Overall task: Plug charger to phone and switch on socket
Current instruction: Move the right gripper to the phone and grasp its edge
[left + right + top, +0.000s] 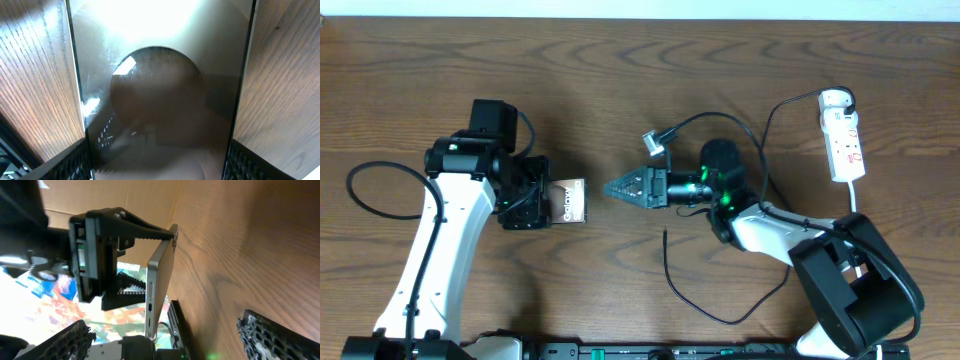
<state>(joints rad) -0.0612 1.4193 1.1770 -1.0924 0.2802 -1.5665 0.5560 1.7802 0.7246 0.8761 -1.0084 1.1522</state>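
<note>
My left gripper is closed on the edges of the phone, over the brown wooden table. My right gripper is open and empty, pointing at the phone from near. The charger lies loose on the table, and the socket is at the far right.

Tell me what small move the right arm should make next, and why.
Probably move the open, empty right gripper to the flat brown-grey phone that the left gripper holds.
</note>
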